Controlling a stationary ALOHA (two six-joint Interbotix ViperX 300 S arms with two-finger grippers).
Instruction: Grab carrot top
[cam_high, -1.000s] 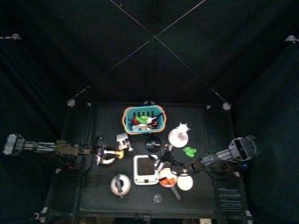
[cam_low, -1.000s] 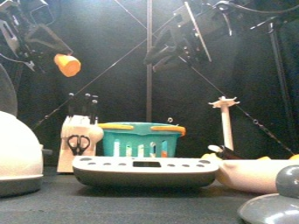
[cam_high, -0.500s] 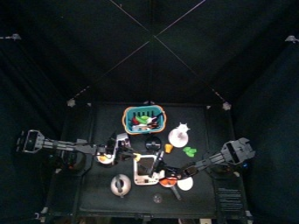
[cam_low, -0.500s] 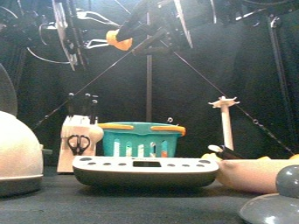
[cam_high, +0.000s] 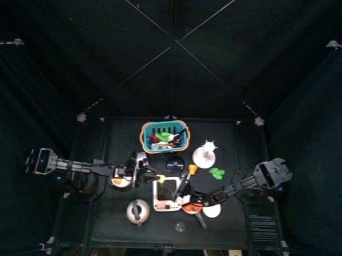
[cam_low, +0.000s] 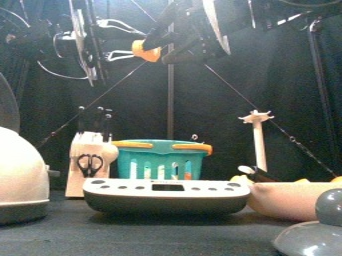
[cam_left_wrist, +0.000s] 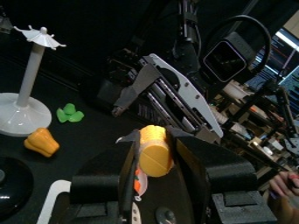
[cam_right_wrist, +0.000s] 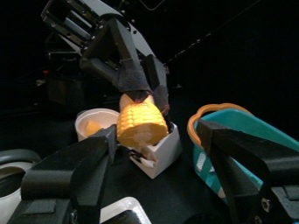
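A small green leafy carrot top (cam_left_wrist: 70, 112) lies on the table next to a yellow-orange bell pepper (cam_left_wrist: 41, 142); the green also shows in the top view (cam_high: 218, 172). My left gripper (cam_left_wrist: 158, 149) is shut on a yellow-orange, corn-like toy piece (cam_right_wrist: 140, 121) and holds it high above the table (cam_low: 144, 52). My right gripper (cam_right_wrist: 158, 144) is open, its jaws spread on either side just short of that piece. From the left wrist, the right gripper (cam_left_wrist: 176, 92) hangs right behind the held piece.
A teal basket (cam_low: 160, 158) stands at the table's back middle, a white stand (cam_low: 257, 140) to its right. A white-grey tray (cam_low: 167, 195) and a white dome (cam_low: 20, 175) crowd the front; a holder with scissors (cam_low: 88, 160) stands further back, by the basket.
My left gripper has carried the yellow-orange piece to the right and higher, toward the middle. The right arm has barely moved.
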